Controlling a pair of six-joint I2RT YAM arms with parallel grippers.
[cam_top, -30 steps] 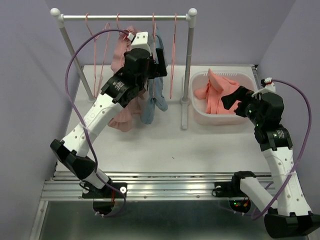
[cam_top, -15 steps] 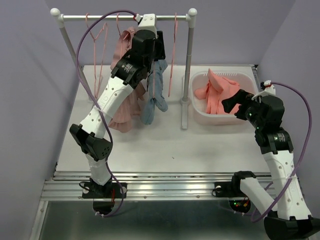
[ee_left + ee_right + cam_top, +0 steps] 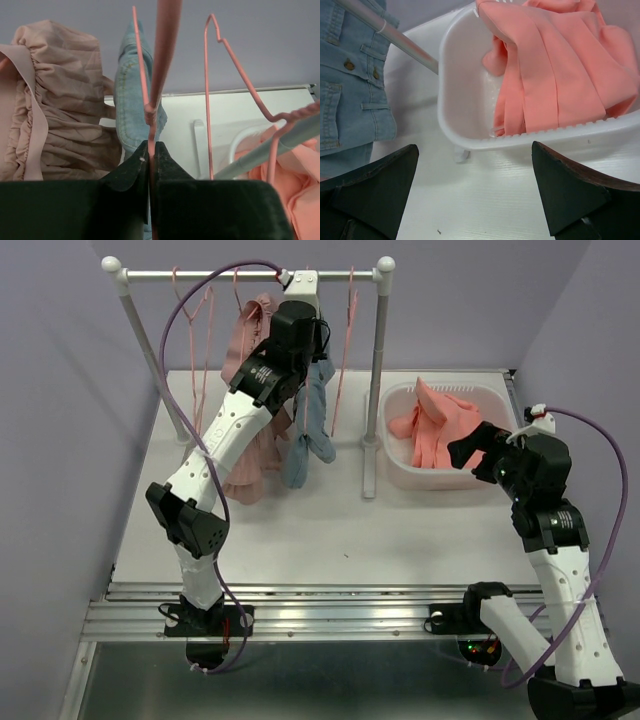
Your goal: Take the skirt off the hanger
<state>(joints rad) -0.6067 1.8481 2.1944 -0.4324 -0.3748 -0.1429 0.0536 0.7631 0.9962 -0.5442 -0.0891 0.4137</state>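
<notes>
The dusty-pink ruffled skirt (image 3: 245,465) hangs from the rail (image 3: 220,274), left of a blue denim garment (image 3: 312,425). In the left wrist view the skirt (image 3: 55,100) fills the left side. My left gripper (image 3: 318,335) is up near the rail between the two garments. There my left gripper (image 3: 149,146) is shut on a thin pink hanger wire (image 3: 148,112); I cannot tell which garment that hanger carries. My right gripper (image 3: 465,452) is open and empty. It hovers over the table just in front of the white basket; in its own view, the right gripper (image 3: 475,165) is wide.
The white basket (image 3: 400,476) at the back right holds a coral garment (image 3: 435,425). The rack's right post (image 3: 376,390) stands between the basket and the hanging clothes. Bare pink hangers (image 3: 200,350) (image 3: 345,360) hang on the rail.
My left arm has moved forward toward the rail and its jaws have closed on the hanger wire. The right arm has barely shifted.
</notes>
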